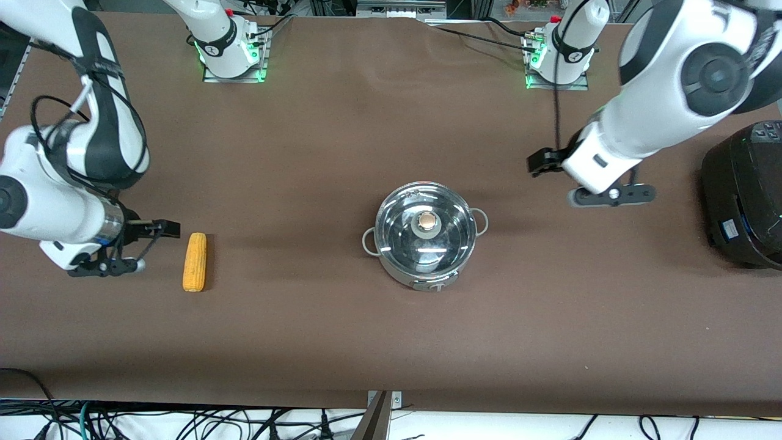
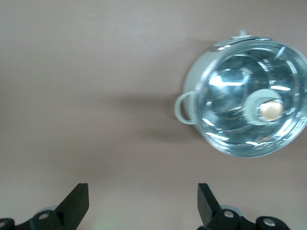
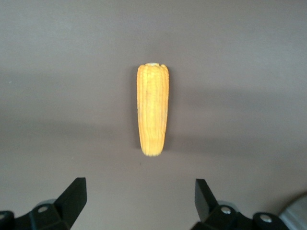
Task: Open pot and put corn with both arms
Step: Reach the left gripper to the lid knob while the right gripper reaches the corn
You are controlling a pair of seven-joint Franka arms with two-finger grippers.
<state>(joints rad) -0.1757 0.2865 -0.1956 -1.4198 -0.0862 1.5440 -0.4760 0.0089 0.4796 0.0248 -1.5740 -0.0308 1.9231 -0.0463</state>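
Observation:
The shiny steel pot (image 1: pixel 426 269) stands mid-table with its clear glass lid (image 1: pixel 452 235) on and a beige knob (image 1: pixel 427 222) at the centre. It also shows in the left wrist view (image 2: pixel 192 81). The yellow corn (image 1: pixel 195 261) lies on the table toward the right arm's end, and shows in the right wrist view (image 3: pixel 153 109). My right gripper (image 1: pixel 156 247) is open and empty high above the table near the corn, apart from it. My left gripper (image 1: pixel 553 181) is open and empty, high above the table near the pot toward the left arm's end, well apart from it.
A big black rice cooker (image 1: pixel 745 195) stands at the left arm's end of the table. The brown table (image 1: pixel 391 342) carries the pot, the corn and a round grey thing by the right arm besides. The two arm bases (image 1: pixel 232 49) (image 1: pixel 556 61) stand along the edge farthest from the front camera.

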